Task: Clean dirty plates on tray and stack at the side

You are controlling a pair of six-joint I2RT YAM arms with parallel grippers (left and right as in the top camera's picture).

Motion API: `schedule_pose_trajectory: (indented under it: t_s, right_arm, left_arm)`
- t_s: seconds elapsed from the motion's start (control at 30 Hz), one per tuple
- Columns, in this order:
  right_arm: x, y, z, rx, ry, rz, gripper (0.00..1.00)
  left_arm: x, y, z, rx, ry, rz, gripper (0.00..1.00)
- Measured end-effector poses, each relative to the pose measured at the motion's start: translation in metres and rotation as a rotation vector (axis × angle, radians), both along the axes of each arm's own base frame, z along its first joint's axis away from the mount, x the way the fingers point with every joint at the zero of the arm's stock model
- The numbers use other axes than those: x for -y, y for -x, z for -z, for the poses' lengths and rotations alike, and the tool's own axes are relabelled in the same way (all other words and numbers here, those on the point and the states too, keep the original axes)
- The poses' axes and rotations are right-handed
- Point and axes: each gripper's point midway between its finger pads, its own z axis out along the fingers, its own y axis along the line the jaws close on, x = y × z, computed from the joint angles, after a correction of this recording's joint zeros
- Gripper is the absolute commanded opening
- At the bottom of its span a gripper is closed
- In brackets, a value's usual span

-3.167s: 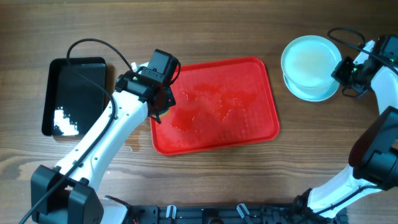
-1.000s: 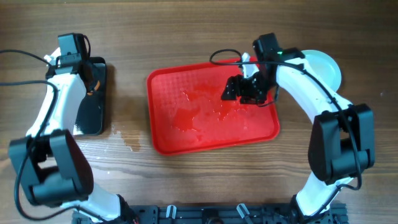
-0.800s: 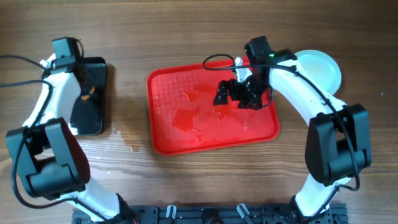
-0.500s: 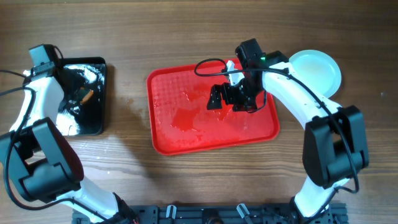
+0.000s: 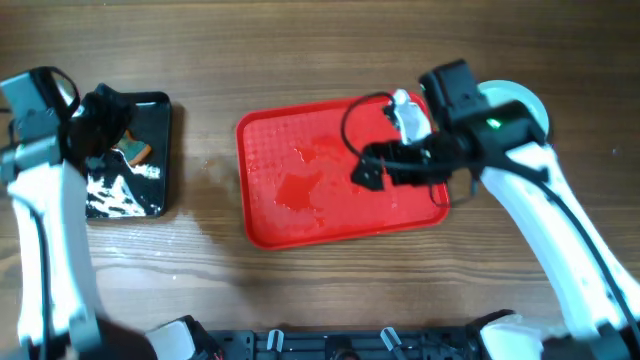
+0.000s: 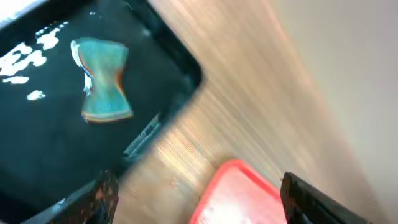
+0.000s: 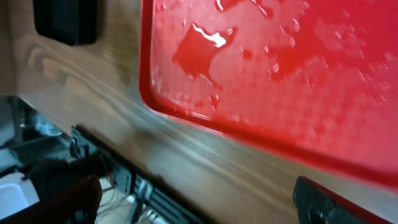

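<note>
- the plates: a pale stack near the far right corner of the tabletop, mostly under the right arm; i cannot count them.
- one red tray in the middle, wet, no plate on it.
- right end effector is wide and empty over it; left end effector also wide, above one black tray with one sponge at the left edge.
- risk, i think: the right arm may knock the stack.

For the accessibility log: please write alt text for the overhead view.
A wet red tray sits mid-table with nothing on it, the right gripper over its right half. A pale plate shows at the far right, partly hidden by that arm; the left gripper is above a black tray holding a sponge.
</note>
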Motion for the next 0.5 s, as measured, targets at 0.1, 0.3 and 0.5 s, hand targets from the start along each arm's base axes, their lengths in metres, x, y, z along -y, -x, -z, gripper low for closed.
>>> schedule_pose_trajectory:
  t_s: [0.1,0.3,0.5]
  right_arm:
    - [0.017,0.021,-0.015,0.029,0.049,0.017,1.0]
    - [0.052,0.059,-0.053,0.188,0.107,0.059,1.0]
    - [0.07,0.092,-0.079,0.313,0.089,0.092,1.0]
  left_arm:
    - [0.022,0.027,-0.023,0.014,0.044,0.038,1.0]
    - [0.045,0.065,-0.032,-0.035,0.106,0.06,1.0]
    - [0.047,0.067,-0.03,-0.044,0.12,0.066,1.0]
